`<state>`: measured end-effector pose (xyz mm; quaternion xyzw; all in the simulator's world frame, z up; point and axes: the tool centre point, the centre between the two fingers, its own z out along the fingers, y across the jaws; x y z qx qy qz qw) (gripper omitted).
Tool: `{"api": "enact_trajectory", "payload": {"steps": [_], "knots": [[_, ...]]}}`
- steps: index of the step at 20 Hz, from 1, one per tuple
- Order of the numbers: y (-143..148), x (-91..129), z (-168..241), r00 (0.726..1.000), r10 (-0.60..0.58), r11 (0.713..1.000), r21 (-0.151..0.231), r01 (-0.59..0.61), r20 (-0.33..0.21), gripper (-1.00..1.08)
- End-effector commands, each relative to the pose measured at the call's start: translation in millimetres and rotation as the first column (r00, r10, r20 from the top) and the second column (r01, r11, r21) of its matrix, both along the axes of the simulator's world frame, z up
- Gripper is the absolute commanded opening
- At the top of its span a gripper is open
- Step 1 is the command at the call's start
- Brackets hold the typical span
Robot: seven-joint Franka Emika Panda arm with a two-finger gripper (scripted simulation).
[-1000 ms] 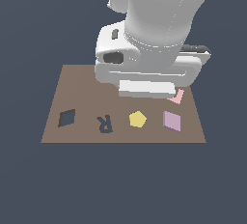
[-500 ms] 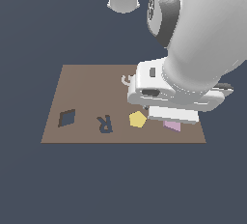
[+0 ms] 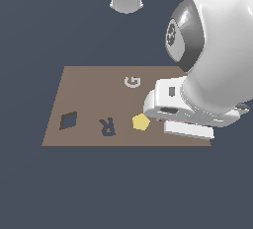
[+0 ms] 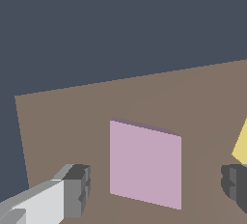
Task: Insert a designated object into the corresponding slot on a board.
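Under my wrist the diamond tile (image 4: 145,164) shows pale lilac-purple, plain, with a slightly darker edge. The board (image 3: 89,90) is flat brown. My fingers (image 4: 78,189) are dark grey on a pale grey body. There's a yellow pentagon (image 3: 141,122), a dark R-shaped slot (image 3: 106,126), a whitish G (image 3: 132,82), and the dark diamond slot (image 3: 68,120).

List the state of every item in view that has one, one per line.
gripper: open, fingers either side of the tile, not touching it
lilac diamond tile: flat on the board, not gripped
diamond slot: empty
yellow pentagon: flat on the board
R-shaped slot: empty
letter G: flat on the board
brown board: lying flat
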<state>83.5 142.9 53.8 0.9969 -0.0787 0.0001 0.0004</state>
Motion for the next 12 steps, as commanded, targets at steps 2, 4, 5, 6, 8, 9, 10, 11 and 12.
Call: {"api": "enact_trajectory", "payload": {"steps": [2,4,5,6,8,9,10,11,12], "knots": [[4,4,-3,1.000,-0.006,1.000,0.001,0.006,0.000,1.00],[5,4,-4,1.000,-0.007,1.000,0.001,0.007,0.000,1.00],[5,4,-4,1.000,-0.007,1.000,0.001,0.007,0.000,1.00],[5,3,-4,1.000,-0.006,1.000,0.001,0.006,-0.001,1.00],[5,4,-5,1.000,-0.006,1.000,0.001,0.006,-0.001,1.00],[5,4,-7,1.000,-0.006,1.000,0.001,0.006,-0.001,1.00],[5,4,-10,1.000,-0.006,1.000,0.001,0.006,0.000,1.00],[5,4,-14,1.000,-0.006,1.000,0.001,0.006,0.000,1.00],[5,4,-17,1.000,-0.007,1.000,0.001,0.007,0.000,1.00]]}}
